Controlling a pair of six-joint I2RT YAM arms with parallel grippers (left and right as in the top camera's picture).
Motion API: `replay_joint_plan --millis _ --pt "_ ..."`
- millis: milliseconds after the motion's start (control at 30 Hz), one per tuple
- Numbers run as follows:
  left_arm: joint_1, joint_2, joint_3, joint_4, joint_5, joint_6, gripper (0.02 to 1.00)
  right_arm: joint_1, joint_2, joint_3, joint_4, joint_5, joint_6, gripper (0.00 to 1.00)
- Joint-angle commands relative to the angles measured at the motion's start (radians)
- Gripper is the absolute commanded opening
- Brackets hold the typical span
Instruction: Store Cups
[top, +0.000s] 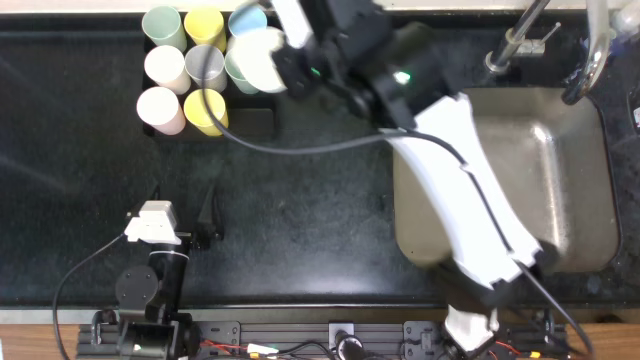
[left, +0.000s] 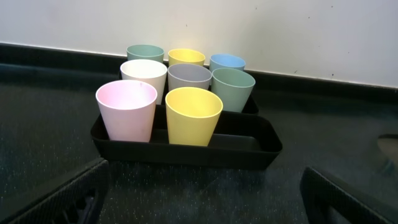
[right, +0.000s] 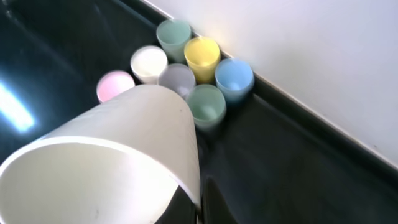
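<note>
Overhead, right end effector (top: 284, 58) clamps a white cup (right: 124, 155) above the tray (left: 186, 154), left end effector (left: 202, 196) spread wide.

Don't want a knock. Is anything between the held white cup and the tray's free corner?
Nothing visible. The white cup is held aloft; the tray has its free corner open, bordered closely by a yellow cup and a green cup.
</note>
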Motion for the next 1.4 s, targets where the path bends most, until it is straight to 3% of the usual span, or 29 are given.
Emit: replay_joint_plan --millis 33,367,833,1400 --pt "0.008 -0.008 -0.002 -0.003 0.01 0.025 0.998 0.004 0.185 0.174 0.009 0.011 0.096 0.045" --pt "0.008 -0.007 -0.002 -0.003 0.01 0.025 1.0 0.013 0.313 0.191 0.033 0.016 0.105 0.045" --pt "0.008 -0.007 -0.002 -0.003 0.01 0.025 1.0 0.056 0.432 0.183 -0.127 0.052 0.051 0.042" --pt "0.008 -0.007 -0.002 -0.003 0.01 0.025 1.0 0.048 0.499 0.183 -0.1 0.084 0.007 0.045"
